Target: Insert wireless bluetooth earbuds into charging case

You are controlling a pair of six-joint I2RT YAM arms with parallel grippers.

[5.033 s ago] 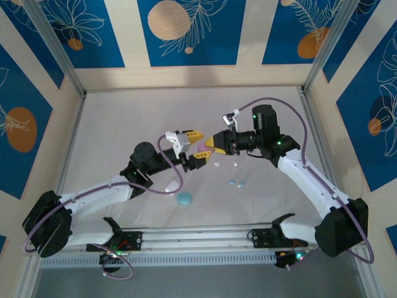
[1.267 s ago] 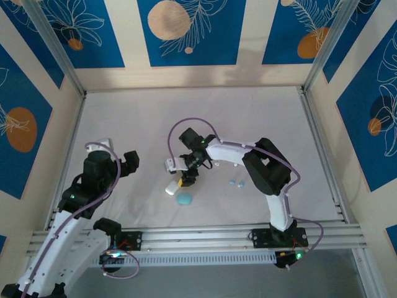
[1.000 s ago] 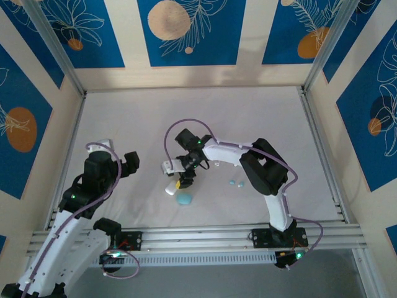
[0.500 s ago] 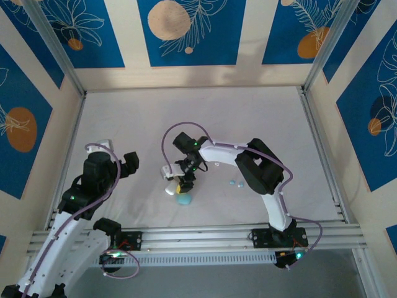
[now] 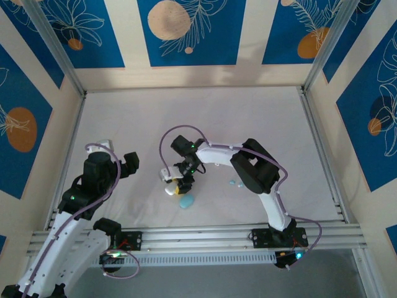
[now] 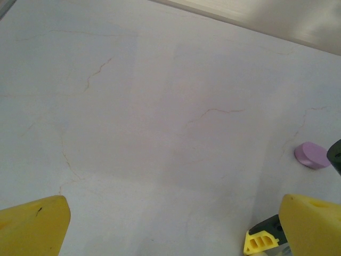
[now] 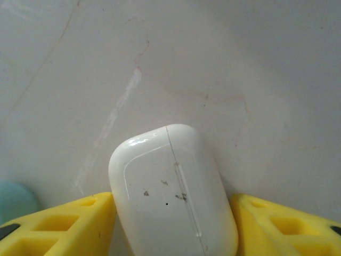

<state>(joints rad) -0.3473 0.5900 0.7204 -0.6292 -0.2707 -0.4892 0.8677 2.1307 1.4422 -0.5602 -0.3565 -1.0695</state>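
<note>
A white charging case [image 7: 170, 202] lies closed on the table, its lid seam facing up. My right gripper [image 7: 173, 226] has a yellow finger pressed against each side of it. In the top view that gripper [image 5: 178, 184] is low over the case [image 5: 169, 190], just left of a round cyan case [image 5: 185, 200]. Two cyan earbuds [image 5: 235, 183] lie on the table to the right, under the right arm. My left gripper [image 5: 128, 162] hangs open at the left, apart from everything; its fingers [image 6: 33, 225] stand wide over bare table.
A pink case [image 6: 312, 156] lies on the table at the right edge of the left wrist view. The cyan case [image 7: 13, 200] touches the lower left of the right wrist view. An aluminium rail [image 5: 198, 236] runs along the near edge.
The right gripper has slid toward the near left onto the white case and its jaws are wider apart than before. The left arm has moved away to the left and down.
</note>
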